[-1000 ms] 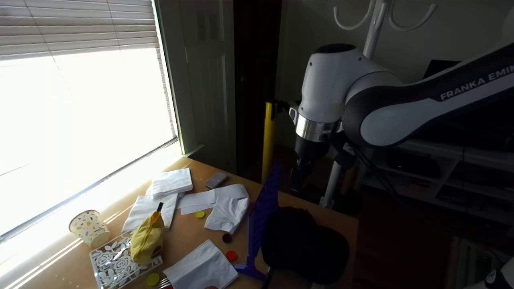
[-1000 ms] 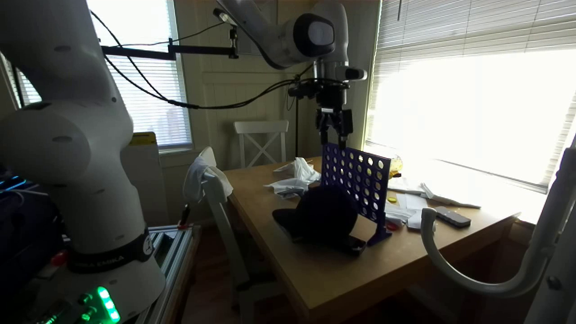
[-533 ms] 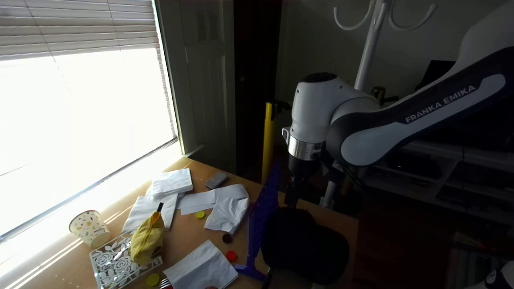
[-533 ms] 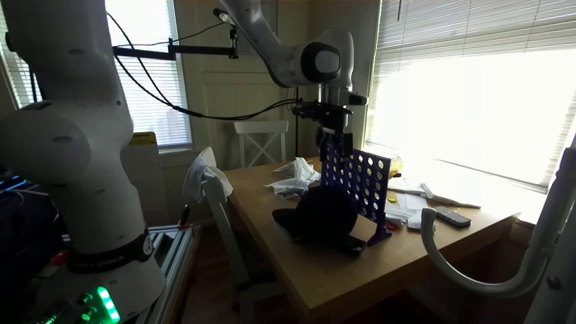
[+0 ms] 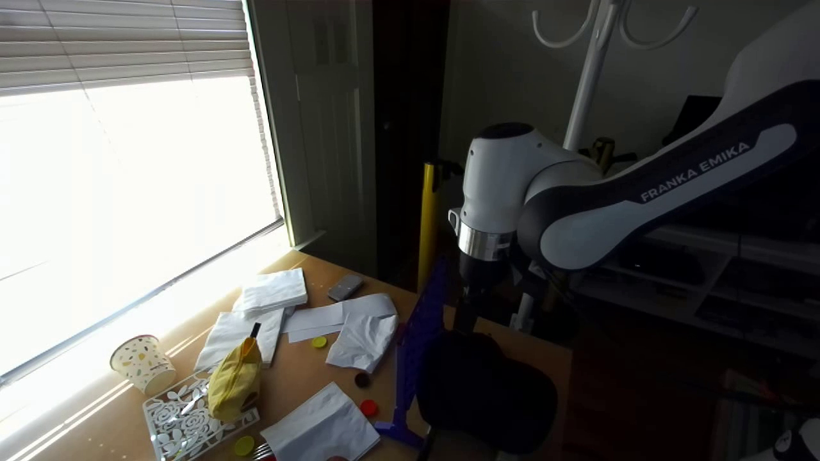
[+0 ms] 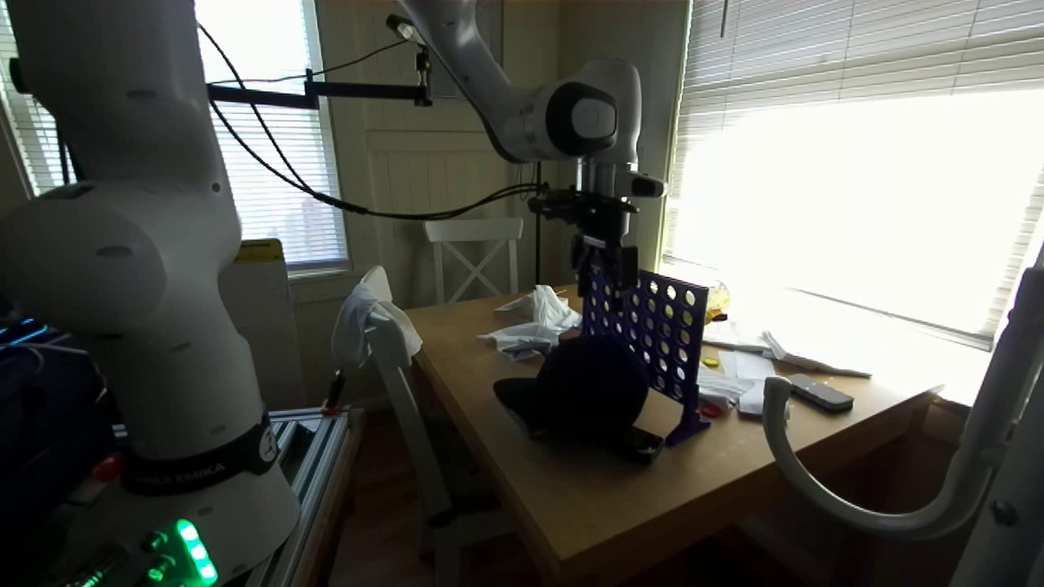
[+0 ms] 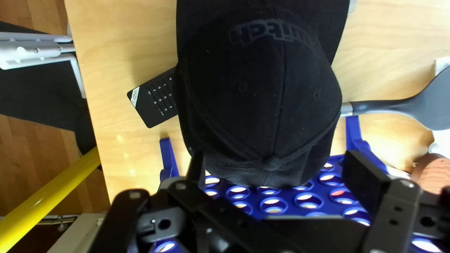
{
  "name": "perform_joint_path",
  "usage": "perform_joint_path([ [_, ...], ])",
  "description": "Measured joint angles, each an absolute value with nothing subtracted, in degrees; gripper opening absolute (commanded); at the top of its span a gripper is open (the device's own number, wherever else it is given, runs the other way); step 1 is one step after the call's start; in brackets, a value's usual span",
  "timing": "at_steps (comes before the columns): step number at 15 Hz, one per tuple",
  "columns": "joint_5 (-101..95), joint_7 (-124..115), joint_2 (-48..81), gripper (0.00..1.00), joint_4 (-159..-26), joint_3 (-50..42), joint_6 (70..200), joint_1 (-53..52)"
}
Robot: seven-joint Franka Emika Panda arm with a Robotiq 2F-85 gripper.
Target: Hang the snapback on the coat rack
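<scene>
Snapback (image 7: 260,102) points its brim away from the blue grid (image 7: 291,210), long axis crosswise.

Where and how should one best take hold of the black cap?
I would pinch the black cap by its rounded crown, near the top button, coming from above: it lies dome up, and the open claw points down. A low approach from its back looks worse, because the purple-blue grid stands close there.

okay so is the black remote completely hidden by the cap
No, in the wrist view the remote sticks out past the edge of the cap, its number keys showing.
</scene>
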State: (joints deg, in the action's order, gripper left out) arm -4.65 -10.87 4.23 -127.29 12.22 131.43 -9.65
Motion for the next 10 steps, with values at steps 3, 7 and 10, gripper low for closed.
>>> perform_joint_path([
  [3, -4.65, -10.88, 5.33, 0.94, -127.24, 11.99, 131.44, -9.66],
  [7, -4.64, -10.89, 7.08, 0.80, -127.11, 11.69, 131.95, -9.66],
  [10, -4.64, -10.89, 8.29, 0.83, -126.54, 11.57, 132.22, -9.66],
])
